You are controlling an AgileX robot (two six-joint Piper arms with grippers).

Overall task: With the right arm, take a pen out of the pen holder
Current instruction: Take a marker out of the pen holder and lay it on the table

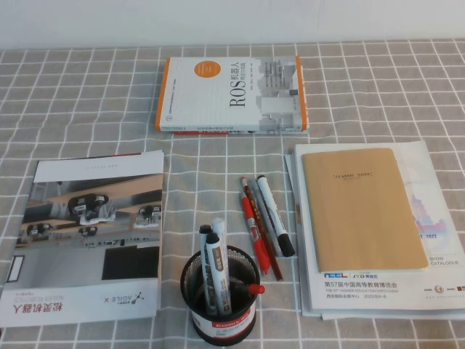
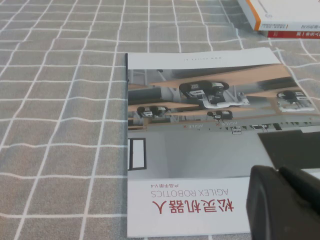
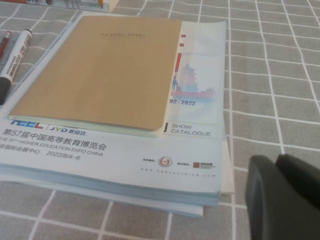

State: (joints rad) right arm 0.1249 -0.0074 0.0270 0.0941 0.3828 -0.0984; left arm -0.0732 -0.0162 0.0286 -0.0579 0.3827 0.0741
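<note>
Table (image 1: 80, 94): covered by a grey checked cloth.

Pen holder (image 1: 220, 323): we find this black mesh cup standing upright at the near edge of the table, about centre, between the brochure and the catalogue stack. It touches neither gripper.

Contents of the holder: two white-barrelled markers (image 1: 216, 265) with black caps stand tilted in it, caps uppermost. A red-tipped pen (image 1: 252, 289) lies against the rim on the right side. No pen has been removed by a gripper.

Loose items: just beyond the holder, a red pen (image 1: 251, 218), a darker pen close beside it and a black-and-white marker (image 1: 275, 216) lie flat on the cloth, roughly parallel.

Right gripper (image 3: 276, 162): we place it low over bare cloth, just beside the near right corner of the catalogue stack (image 3: 100, 155), well apart from the holder. Its fingers are pressed together and hold nothing.

Left gripper (image 2: 278, 175): it hangs above the near corner of the brochure (image 2: 200, 165) on the table's left side. Its fingers lie against each other with only a seam between them, and they are empty.

Other items: a tan notebook (image 1: 361, 207) rests on top of the catalogue stack at the right. A white and orange book (image 1: 232, 94) lies at the far side, centre.
</note>
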